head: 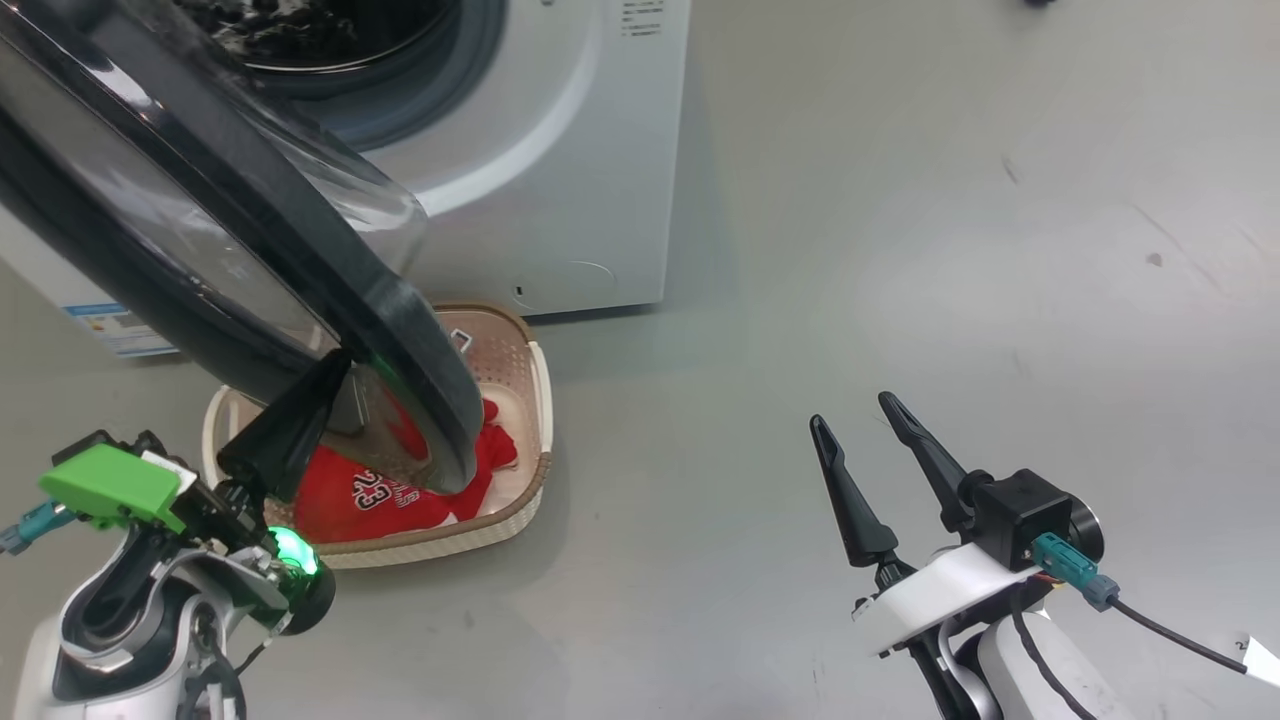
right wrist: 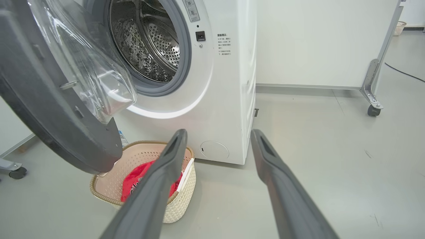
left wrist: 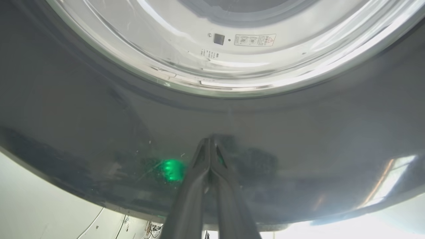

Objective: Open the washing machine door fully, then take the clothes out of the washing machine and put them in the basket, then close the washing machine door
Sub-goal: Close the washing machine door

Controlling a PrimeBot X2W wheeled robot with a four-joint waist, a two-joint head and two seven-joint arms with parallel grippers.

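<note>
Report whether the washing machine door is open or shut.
Open: the door stands angled away from the washing machine, its drum exposed.

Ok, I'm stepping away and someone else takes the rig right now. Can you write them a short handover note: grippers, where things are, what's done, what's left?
Left gripper: shut, holding nothing, fingertips against the black outer ring of the washing machine door.
Right gripper: open, empty, held above the floor to the right of the washing machine.
Door: partly open, its low edge over the basket.
Red clothes: in the basket, in front of the machine; the visible part of the drum shows none.
Done: unloading, as far as I can see.
Left: push the door shut.
</note>
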